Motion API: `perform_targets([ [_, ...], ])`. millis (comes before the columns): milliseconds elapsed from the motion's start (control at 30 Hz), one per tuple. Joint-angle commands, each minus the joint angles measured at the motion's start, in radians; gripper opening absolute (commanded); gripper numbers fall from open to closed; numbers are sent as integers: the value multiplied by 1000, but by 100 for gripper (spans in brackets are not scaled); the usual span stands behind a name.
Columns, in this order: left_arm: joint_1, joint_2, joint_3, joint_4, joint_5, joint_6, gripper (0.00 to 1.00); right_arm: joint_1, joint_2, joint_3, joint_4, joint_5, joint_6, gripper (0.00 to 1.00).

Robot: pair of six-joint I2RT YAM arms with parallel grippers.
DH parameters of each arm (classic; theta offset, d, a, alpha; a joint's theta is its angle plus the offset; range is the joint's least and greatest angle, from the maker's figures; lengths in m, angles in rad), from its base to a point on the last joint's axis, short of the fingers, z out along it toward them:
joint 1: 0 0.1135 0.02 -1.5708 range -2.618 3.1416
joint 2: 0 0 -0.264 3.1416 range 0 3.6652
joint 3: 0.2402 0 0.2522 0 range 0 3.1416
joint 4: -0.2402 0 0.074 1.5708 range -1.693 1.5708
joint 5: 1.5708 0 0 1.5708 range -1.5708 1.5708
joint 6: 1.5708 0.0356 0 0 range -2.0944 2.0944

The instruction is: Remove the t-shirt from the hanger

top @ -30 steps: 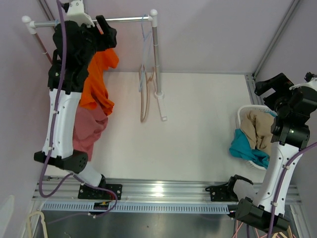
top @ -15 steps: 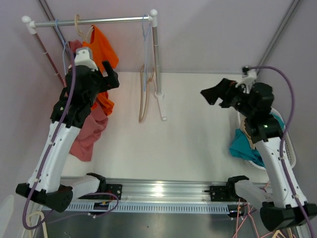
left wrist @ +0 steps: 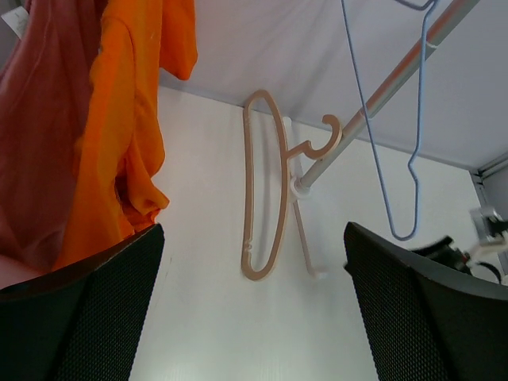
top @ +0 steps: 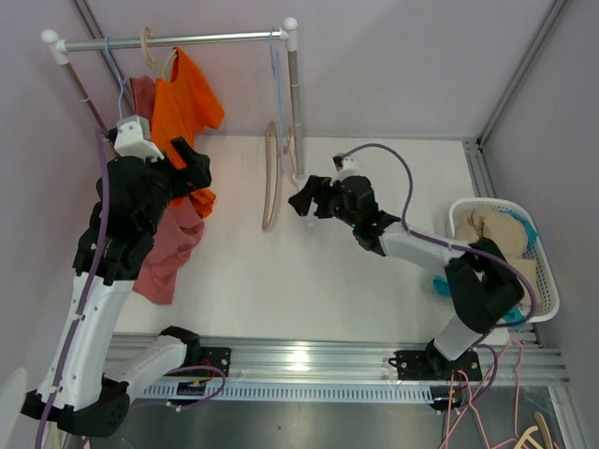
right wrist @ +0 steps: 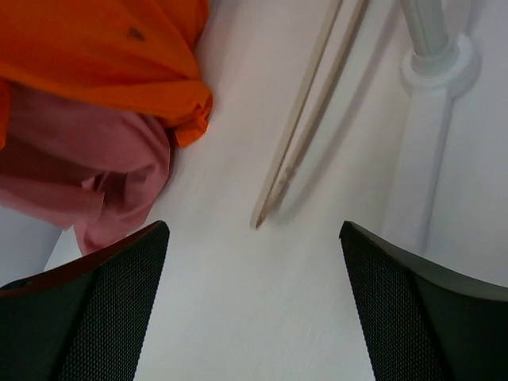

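Observation:
An orange t-shirt (top: 190,101) hangs from a hanger on the rail (top: 215,38) at the back left, with a pink shirt (top: 167,254) behind and below it. My left gripper (top: 192,166) is open and empty, just in front of the orange t-shirt's lower part. In the left wrist view the orange t-shirt (left wrist: 131,119) and the pink shirt (left wrist: 40,135) fill the left side, clear of the left gripper (left wrist: 254,317). My right gripper (top: 302,200) is open near the rack's post. The right wrist view shows the orange t-shirt (right wrist: 103,55) at the upper left.
A blue wire hanger (top: 277,75) hangs at the rail's right end, and an empty beige hanger is down by the post. The rack post (top: 298,112) stands on a foot (top: 307,201). A white basket (top: 550,281) with clothes stands at the right edge.
My left arm has come down and back from the rail, and its gripper opened. My right arm swung from the basket leftward to the rack post.

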Motion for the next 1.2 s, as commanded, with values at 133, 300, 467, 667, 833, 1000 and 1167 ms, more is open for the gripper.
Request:
perform_targets([
  [133,22,-43,-44,-6,38,-12,99,78,282,274,258,233,-22,93],
  [300,28,-81,-71,-9,55,-9,99,82,441,397,249,314,-41,91],
  [467,28,-103,-93,-4,72,-9,99,77,541,529,212,375,-50,90],
  [667,28,-109,-96,-1,85,-11,99,71,598,579,195,422,-45,90],
  [833,28,-104,-102,5,95,-14,99,60,658,647,161,393,-38,88],
  [1000,28,-103,-113,13,76,-12,99,49,695,684,149,368,-21,82],
  [1167,28,-95,-124,20,76,-11,99,39,724,718,130,363,-21,82],
])
